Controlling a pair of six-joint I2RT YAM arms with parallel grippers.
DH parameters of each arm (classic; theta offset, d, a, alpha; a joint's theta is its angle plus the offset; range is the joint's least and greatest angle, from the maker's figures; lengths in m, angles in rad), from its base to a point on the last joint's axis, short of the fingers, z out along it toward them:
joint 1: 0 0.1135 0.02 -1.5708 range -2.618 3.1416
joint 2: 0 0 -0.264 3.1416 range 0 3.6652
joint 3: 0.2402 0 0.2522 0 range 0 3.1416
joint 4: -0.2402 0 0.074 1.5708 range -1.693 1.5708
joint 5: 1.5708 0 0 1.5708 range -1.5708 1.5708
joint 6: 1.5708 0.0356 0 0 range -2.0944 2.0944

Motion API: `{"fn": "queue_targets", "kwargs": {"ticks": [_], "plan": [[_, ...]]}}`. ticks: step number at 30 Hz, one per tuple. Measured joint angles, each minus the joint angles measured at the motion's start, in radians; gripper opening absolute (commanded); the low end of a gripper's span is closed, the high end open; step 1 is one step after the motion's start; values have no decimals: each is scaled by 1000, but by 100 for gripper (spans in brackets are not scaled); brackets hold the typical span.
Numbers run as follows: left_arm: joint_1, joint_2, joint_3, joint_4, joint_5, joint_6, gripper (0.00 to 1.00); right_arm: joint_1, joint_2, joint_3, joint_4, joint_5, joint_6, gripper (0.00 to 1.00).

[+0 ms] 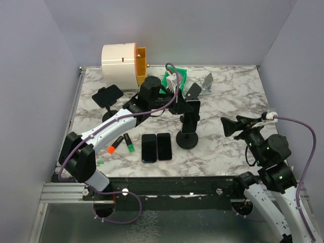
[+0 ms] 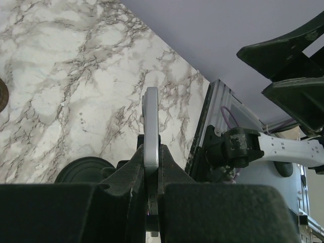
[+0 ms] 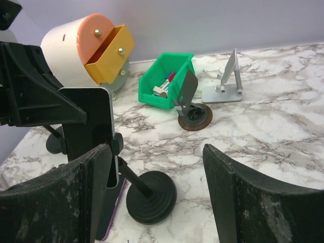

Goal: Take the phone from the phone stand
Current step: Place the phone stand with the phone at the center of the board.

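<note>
A dark phone stands upright in the clamp of a black round-based phone stand at the table's middle. My left gripper is shut on the phone's upper part. In the left wrist view the phone's silver edge sits pinched between my fingers, with the stand's base below. My right gripper is open and empty, to the right of the stand and pointing at it. In the right wrist view the phone and the stand's base lie ahead at the left.
Two dark phones lie flat left of the stand's base. Orange and green markers lie further left. A second black stand, a white drum with a yellow drawer, a green bin and a grey metal stand are at the back.
</note>
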Motion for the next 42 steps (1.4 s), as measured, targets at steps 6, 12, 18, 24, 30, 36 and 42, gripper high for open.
{"fn": "queue_targets", "kwargs": {"ticks": [6, 12, 18, 24, 30, 36, 42], "plan": [[-10, 19, -35, 64, 31, -3, 0, 0, -7, -29, 0, -7, 20, 77], [-11, 32, -60, 131, 51, -27, 0, 0, -13, -29, 1, -14, 27, 77], [-17, 42, -67, 160, 59, -47, 34, 0, -20, -32, 0, -15, 29, 77], [-18, 44, -67, 187, 60, -63, 44, 0, -20, -32, 0, -20, 29, 77], [-18, 44, -67, 194, 59, -66, 46, 0, -20, -32, 0, -22, 28, 77], [-18, 37, -68, 194, 55, -62, 25, 0, -16, -32, 0, -24, 28, 77], [-18, -3, -124, 233, 34, -66, 7, 0, -5, -32, 2, -41, 45, 77]]}}
